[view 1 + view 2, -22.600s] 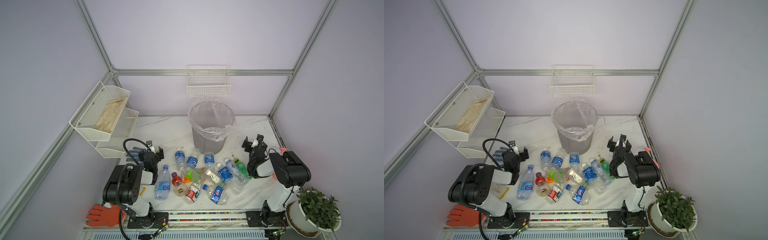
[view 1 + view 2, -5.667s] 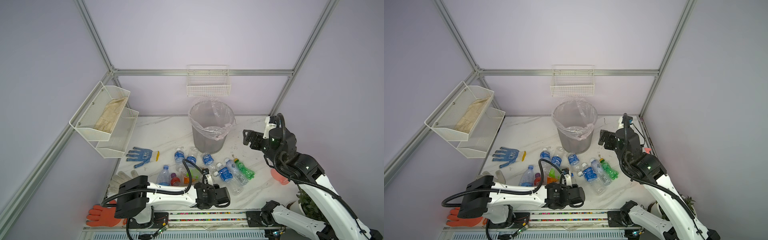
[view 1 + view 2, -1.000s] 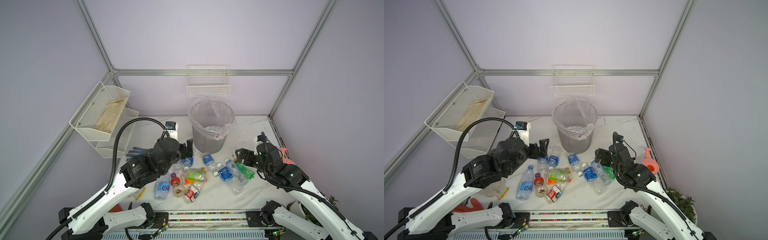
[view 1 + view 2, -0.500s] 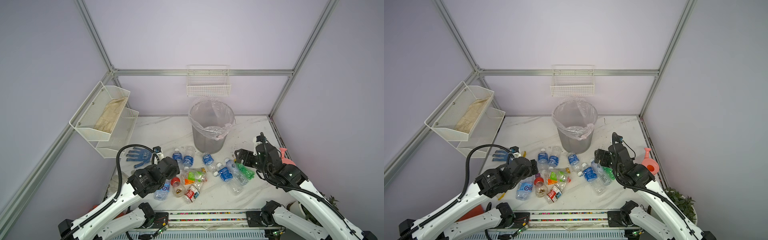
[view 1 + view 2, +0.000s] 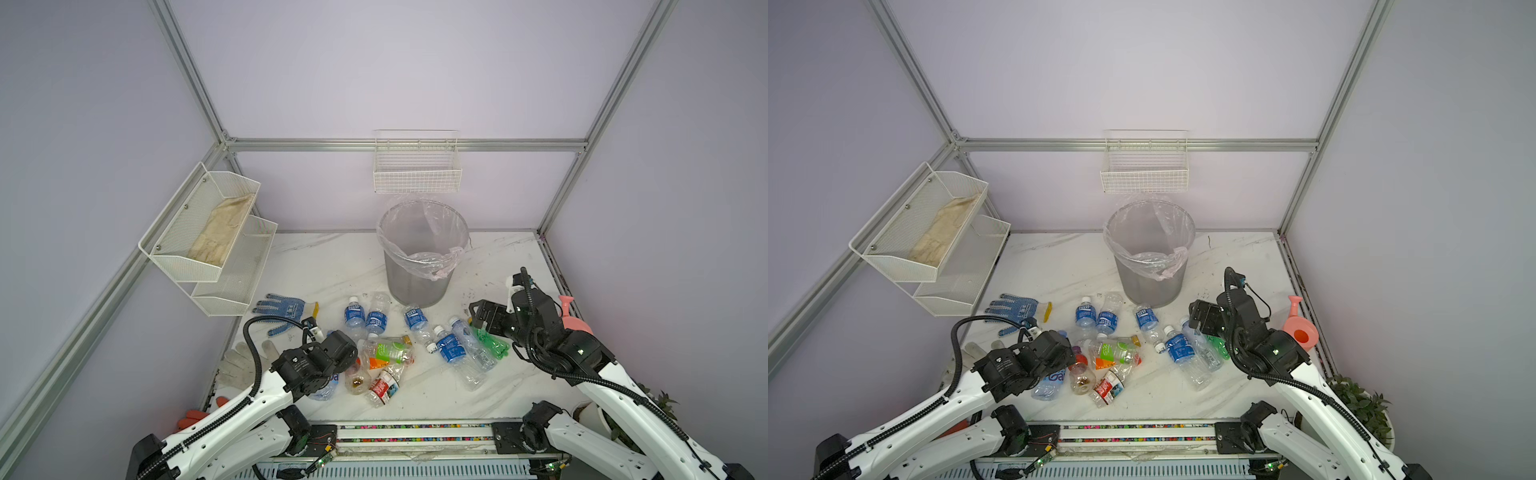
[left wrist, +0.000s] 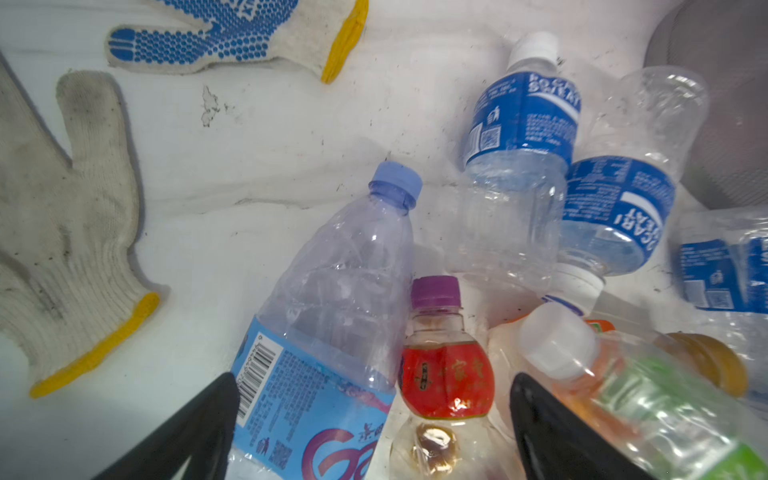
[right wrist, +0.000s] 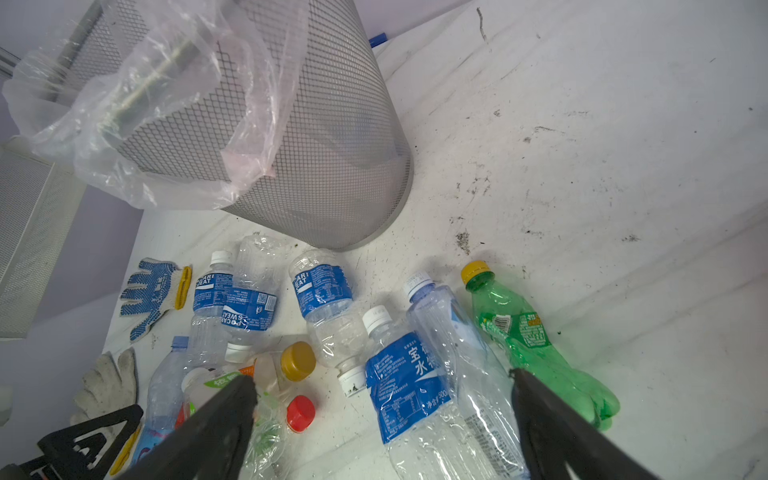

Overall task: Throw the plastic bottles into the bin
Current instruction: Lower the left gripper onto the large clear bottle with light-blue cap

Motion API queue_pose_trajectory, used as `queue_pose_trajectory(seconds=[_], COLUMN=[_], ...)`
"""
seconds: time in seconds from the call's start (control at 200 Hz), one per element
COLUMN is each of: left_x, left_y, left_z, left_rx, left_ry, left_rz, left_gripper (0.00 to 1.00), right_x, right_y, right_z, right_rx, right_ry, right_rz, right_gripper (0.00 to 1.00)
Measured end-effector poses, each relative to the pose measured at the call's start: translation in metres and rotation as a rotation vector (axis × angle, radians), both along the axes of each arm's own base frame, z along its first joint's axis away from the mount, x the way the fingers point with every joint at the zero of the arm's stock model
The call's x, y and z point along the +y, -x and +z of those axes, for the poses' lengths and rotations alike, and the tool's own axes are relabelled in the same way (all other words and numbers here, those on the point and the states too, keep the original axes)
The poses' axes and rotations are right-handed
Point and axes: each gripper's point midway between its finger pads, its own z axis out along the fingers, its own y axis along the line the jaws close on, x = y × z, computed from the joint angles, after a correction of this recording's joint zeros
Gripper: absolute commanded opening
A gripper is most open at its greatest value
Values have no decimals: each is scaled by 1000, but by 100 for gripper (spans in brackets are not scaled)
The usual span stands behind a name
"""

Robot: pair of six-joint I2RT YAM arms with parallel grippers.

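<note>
In both top views the left end effector has dropped from beside the bin back over the plastic bottles strewn on the counter: another pick, I'd guess. Left wrist: jaws wide over a light-blue-labelled bottle. Right wrist: right end effector splayed, empty, above crumpled clear bottles.
</note>
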Motion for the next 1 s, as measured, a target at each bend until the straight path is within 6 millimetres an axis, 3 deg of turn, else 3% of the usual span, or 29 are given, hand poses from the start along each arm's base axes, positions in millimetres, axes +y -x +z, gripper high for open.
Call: queue_pose_trajectory(seconds=[0.395, 1.0], left_x=[15, 9], left_y=[0, -1], left_z=[-28, -65], left_rx=[35, 100], left_ry=[54, 93], left_rz=[98, 89], left_gripper=[100, 99], right_x=[0, 0], right_y=[1, 0], right_z=[-5, -6], right_rx=[13, 13], right_ry=[-2, -3], right_rz=[-5, -4], right_gripper=[97, 97])
